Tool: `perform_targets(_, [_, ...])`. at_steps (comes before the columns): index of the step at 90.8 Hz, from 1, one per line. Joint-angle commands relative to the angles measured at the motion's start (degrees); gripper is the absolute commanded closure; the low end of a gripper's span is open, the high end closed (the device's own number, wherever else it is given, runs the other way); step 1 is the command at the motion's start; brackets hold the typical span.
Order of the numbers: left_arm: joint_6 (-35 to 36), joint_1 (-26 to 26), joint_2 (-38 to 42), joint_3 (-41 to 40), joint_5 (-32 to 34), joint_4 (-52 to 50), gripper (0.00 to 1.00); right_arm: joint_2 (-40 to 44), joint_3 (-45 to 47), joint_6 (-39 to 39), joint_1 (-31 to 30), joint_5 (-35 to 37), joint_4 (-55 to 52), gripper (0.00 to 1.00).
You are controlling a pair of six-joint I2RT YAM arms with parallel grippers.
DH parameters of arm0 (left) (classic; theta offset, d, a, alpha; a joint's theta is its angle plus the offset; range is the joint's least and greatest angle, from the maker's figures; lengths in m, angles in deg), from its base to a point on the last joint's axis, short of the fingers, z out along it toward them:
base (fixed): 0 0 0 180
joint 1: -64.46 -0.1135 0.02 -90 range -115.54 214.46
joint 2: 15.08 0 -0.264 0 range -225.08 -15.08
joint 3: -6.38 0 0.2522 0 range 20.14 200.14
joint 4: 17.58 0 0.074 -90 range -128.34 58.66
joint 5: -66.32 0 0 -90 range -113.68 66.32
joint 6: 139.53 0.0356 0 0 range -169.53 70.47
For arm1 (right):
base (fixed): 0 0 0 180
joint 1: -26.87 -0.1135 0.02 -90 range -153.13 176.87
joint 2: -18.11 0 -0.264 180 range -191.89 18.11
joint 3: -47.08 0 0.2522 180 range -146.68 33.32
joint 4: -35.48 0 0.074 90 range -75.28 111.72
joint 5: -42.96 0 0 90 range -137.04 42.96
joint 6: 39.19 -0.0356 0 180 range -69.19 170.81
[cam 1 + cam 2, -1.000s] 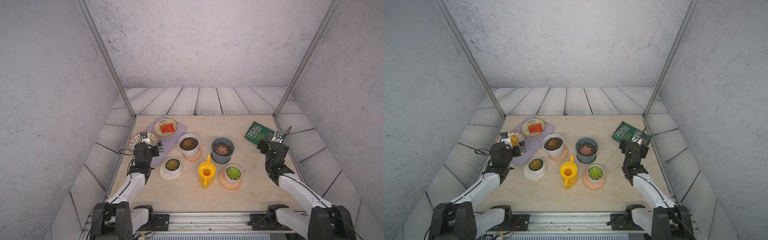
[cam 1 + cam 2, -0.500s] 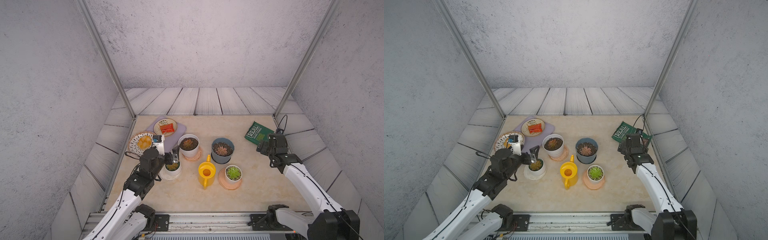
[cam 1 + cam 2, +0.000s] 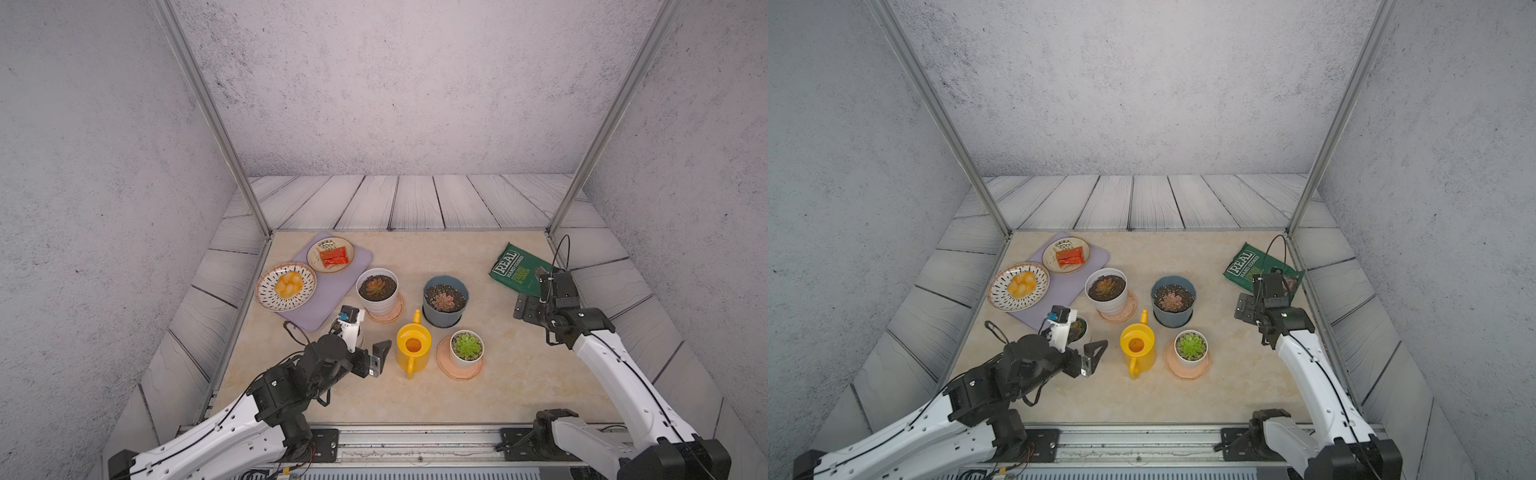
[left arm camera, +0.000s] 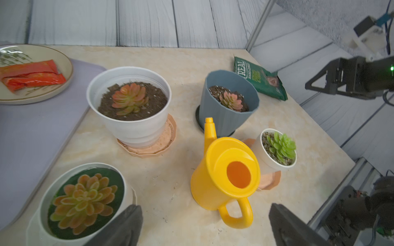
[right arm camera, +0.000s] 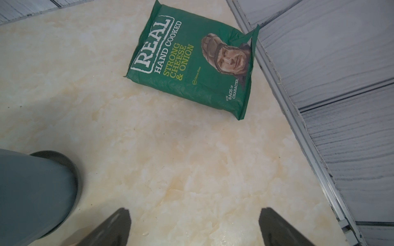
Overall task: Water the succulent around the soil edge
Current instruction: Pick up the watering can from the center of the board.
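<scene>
watering can | left of small pot (on saucer) | crisp bag far right

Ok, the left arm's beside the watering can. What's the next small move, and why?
Probably ease the left gripper forward onto the handle of the yellow watering can. Its jaws stand open and empty, the can sits upright on the table, and both top views show a gap between gripper and handle, so closing now would likely catch nothing.
</scene>
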Motion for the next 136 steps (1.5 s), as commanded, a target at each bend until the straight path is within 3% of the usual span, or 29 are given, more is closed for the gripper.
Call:
perform_targets(1, [-2.28,8.01,-2.97,-0.14,10.56,-0.35,0.00,0.90,-0.08,0.20,-0.29,-0.07,-1.97,0.01])
perform_targets(11, [-3.61,13.37,-8.71,0.80,13.99,0.41,0.00,1.20,0.03,0.41,-0.28,-0.05,-1.89,0.01])
perform_targets(25, [-4.90,17.02,-17.34,2.25,15.29,1.93,0.00,1.76,0.60,0.76,-0.31,-0.73,-1.06,0.01])
perform_targets(52, [-6.29,18.40,-28.61,4.64,15.68,5.13,0.00,2.37,0.55,0.83,-0.23,-0.17,-0.88,0.01])
perform_targets(71, [-9.38,18.79,-35.91,6.47,19.72,4.81,0.00,3.09,0.94,0.83,-0.28,-0.43,-0.52,0.01])
perform_targets(102, [-16.67,18.73,-37.10,3.56,29.66,-0.18,0.05,3.52,1.15,0.82,-0.27,-0.43,-0.23,0.01])
perform_targets(113, [-17.18,18.31,-35.66,1.72,30.73,-0.16,0.08,3.44,1.11,0.82,-0.28,-0.45,-0.20,0.01])
perform_targets(136, [-15.63,15.57,-35.21,-0.54,30.21,1.02,0.22,3.33,1.22,0.85,-0.26,-0.69,-0.14,0.01])
